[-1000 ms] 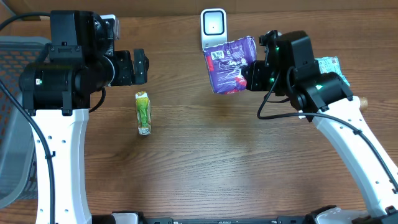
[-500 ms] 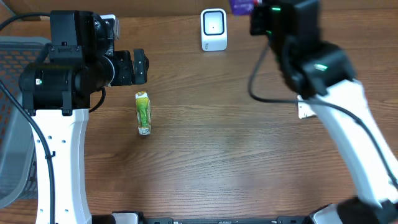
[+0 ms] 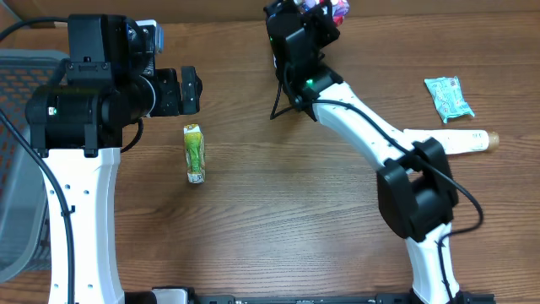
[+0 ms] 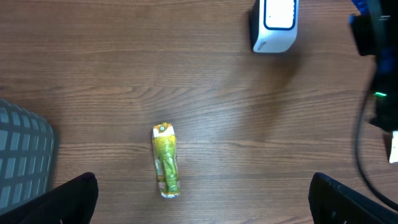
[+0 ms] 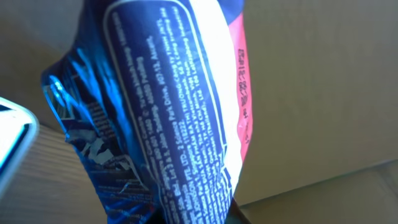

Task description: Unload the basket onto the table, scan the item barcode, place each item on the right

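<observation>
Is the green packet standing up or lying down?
Lying down: the green packet shows its whole long face to the overhead camera.

The table point(image 3: 278, 219) is matt grained wood, the snack bag point(image 5: 161, 124) glossy crinkled foil, the scanner point(image 4: 275, 25) smooth white plastic.

green and yellow sachet point(image 3: 194, 153) laid lengthwise on the wooden table point(image 3: 278, 219), grey mesh basket point(image 3: 17, 203) parked at the left edge, teal packet point(image 3: 447, 98) and pale tube point(image 3: 464, 142) left near the right edge
</observation>
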Tool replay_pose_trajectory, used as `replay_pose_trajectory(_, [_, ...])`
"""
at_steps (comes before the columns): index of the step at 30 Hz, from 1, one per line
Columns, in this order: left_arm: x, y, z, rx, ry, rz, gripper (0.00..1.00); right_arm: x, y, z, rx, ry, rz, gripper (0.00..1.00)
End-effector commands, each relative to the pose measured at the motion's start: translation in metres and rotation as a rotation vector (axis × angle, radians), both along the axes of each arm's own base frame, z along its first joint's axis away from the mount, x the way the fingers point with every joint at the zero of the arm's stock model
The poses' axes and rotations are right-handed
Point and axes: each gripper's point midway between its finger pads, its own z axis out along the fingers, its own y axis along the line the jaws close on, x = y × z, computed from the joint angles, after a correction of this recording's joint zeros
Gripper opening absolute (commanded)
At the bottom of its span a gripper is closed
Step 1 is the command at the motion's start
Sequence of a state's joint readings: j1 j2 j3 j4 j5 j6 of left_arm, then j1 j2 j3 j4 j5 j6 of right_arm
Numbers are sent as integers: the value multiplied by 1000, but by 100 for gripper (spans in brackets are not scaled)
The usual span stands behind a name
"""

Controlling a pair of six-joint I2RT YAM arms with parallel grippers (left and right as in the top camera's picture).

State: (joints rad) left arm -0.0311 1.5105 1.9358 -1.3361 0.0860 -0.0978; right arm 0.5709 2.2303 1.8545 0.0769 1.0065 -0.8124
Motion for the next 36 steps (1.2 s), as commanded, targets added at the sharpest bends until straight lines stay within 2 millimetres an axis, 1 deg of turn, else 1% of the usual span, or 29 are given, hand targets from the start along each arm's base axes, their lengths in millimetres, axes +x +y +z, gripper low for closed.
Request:
replay_pose_trajectory(1, [2,-1,1,5,-5,-9,99,6,-3,-2,-185,44,-18,4])
replay_pose_trajectory(4, [2,-1,1,5,-5,-9,99,15,4,-15,-269,50,10,4])
replay_pose_trajectory(6, [2,-1,1,5,-5,-9,99,21,5,-20,-278,33,26,4])
replay_pose_trajectory(10, [2,-1,1,5,-5,-9,100,29,3,-27,-289,24,39,4])
replay_pose_trajectory(13, [2,-1,1,5,-5,-8,100,31,1,-30,-291,28,39,4])
replay_pose_trajectory(15, [2,-1,1,5,-5,-8,99,31,1,-30,-291,28,38,4])
replay_pose_trajectory(20, [2,-1,1,5,-5,-9,100,29,10,-33,-277,22,59,4])
replay_pose_trajectory(26, [2,-1,1,5,-5,-9,100,32,10,-36,-254,13,70,4])
replay_pose_trajectory(32, [2,-1,1,5,-5,-9,100,34,13,-22,-216,-56,80,4])
replay_pose_trajectory(36, [2,-1,1,5,-5,-9,99,35,16,-25,-218,-54,98,4])
